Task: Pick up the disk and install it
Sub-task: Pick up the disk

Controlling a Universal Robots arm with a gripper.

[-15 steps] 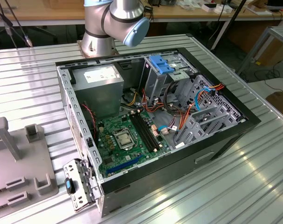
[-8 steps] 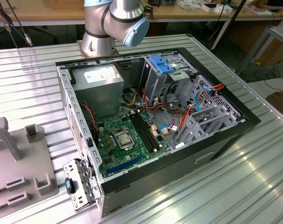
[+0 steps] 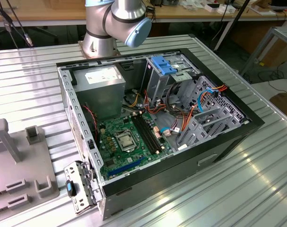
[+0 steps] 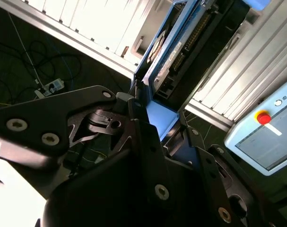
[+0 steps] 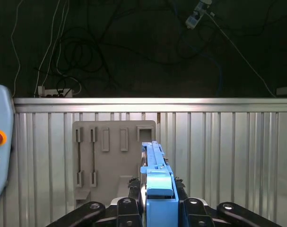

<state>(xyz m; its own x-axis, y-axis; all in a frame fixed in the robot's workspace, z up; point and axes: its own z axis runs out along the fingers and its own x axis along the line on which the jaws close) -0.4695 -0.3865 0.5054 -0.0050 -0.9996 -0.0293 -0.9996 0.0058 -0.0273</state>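
End effector (image 5: 156, 189) is closed tight on the disk (image 5: 152, 156) — held edge-on above the counter (image 5: 228, 151), I'd guess so it slots in cleanly.

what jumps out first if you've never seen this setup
The open computer case on the ribbed metal table, its green motherboard bare, sits in the exterior view's middle. In the first wrist view, the blue-framed disk shows edge-on, clamped in the tool, with a grey fixture beyond it.
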